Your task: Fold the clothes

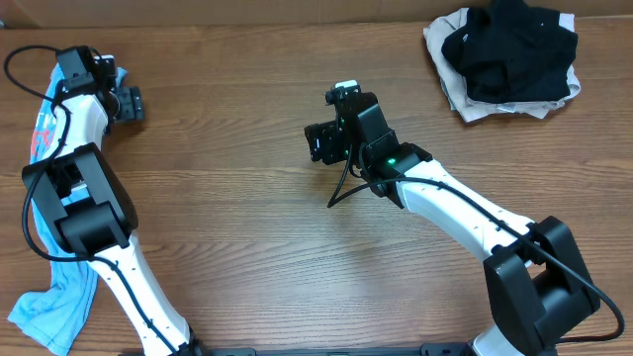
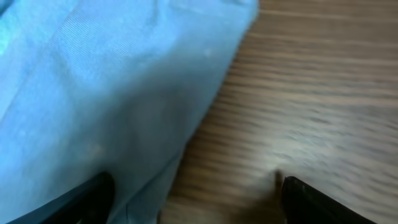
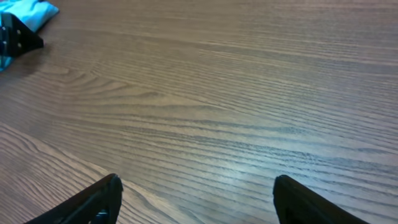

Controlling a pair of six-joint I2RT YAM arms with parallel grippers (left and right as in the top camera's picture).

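The light sky-blue T-shirt (image 1: 51, 309) lies along the table's left edge, mostly hidden under my left arm; red-orange print shows near the upper part. In the left wrist view the shirt (image 2: 106, 93) fills the left half. My left gripper (image 2: 196, 199) is open, its left finger over the shirt's edge and its right finger over bare wood; overhead it sits at the far left back (image 1: 127, 103). My right gripper (image 1: 318, 141) is open and empty above bare wood at the table's middle (image 3: 196, 193). A corner of the shirt (image 3: 28, 9) shows far off in the right wrist view.
A black garment (image 1: 514, 49) lies heaped on a beige garment (image 1: 450, 94) at the back right corner. The wooden table (image 1: 247, 227) spreads between the two arms. A black cable (image 1: 341, 188) hangs from the right arm.
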